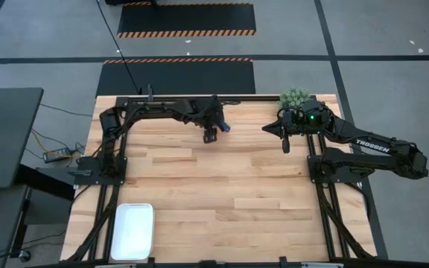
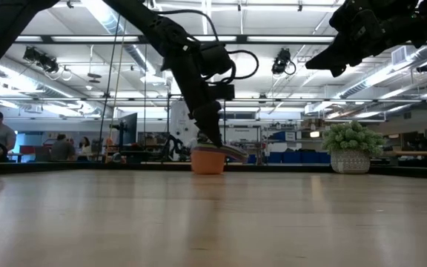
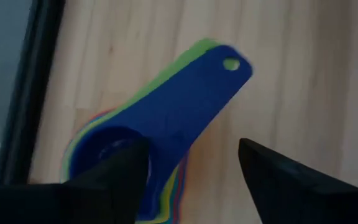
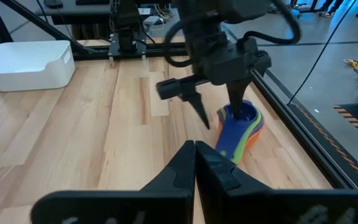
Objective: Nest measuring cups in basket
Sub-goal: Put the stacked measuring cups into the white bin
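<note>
**A:** From the high view, what's hard to make out?

**B:** The stack of small plastic measuring cups (image 1: 224, 126), near the middle of the table's far edge. Only a blue speck shows beside the left gripper (image 1: 211, 135); the arm covers the rest. The shallow white rectangular plastic basket (image 1: 132, 231) sits at the near left corner, well apart from the cups. The right gripper (image 1: 286, 138) hangs over the far right part of the table, next to a small green spiky potted plant (image 1: 295, 97). "TROSSEN" is readable on the right arm.

**A:** And the low view?

**B:** It shows what the high view hides: the lowest cup (image 2: 208, 161) is orange and rests on the table, with the left gripper (image 2: 215, 138) reaching down to it. The fingertips blend into the background there. The plant (image 2: 351, 148) stands in a pale pot. People are in the room beyond, at the left.

**A:** Left wrist?

**B:** The cups (image 3: 166, 130) are nested, a blue one on top with a hole in its flat handle, green, yellow and red rims peeking below. The fingers (image 3: 120, 171) are spread apart, one over the blue bowl, the other clear of the handle.

**A:** Right wrist?

**B:** Its own fingers (image 4: 194, 163) are pressed together, holding nothing. Farther off, the left gripper (image 4: 219, 112) has one finger dipped into the blue cup (image 4: 239, 129), the other outside. The basket (image 4: 27, 62) has a handle cutout.
</note>
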Robot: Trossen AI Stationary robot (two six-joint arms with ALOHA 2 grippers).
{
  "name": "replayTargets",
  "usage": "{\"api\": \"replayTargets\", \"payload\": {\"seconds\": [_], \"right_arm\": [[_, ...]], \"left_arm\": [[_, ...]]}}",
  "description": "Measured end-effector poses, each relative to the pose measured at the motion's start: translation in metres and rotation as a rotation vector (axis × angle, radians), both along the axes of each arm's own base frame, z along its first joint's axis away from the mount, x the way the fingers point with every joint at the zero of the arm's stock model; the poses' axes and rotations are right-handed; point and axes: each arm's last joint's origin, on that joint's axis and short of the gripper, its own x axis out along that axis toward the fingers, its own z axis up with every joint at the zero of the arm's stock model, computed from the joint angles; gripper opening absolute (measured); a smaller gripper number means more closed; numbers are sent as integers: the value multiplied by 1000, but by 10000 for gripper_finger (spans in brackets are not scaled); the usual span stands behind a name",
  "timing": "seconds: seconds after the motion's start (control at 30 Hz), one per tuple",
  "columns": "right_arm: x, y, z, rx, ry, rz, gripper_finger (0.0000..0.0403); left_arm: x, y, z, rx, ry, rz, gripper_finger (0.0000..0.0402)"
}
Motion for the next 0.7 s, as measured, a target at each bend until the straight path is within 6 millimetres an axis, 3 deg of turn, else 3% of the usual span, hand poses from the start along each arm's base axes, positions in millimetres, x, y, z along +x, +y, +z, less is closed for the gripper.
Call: {"api": "replayTargets", "payload": {"seconds": [0.37, 0.7], "right_arm": [[0, 0, 0, 0, 0, 0, 18], [0, 0, 0, 0, 0, 0, 18]], "left_arm": [[4, -8, 6, 34, -22, 31, 314], [4, -8, 8, 23, -47, 78, 318]]}}
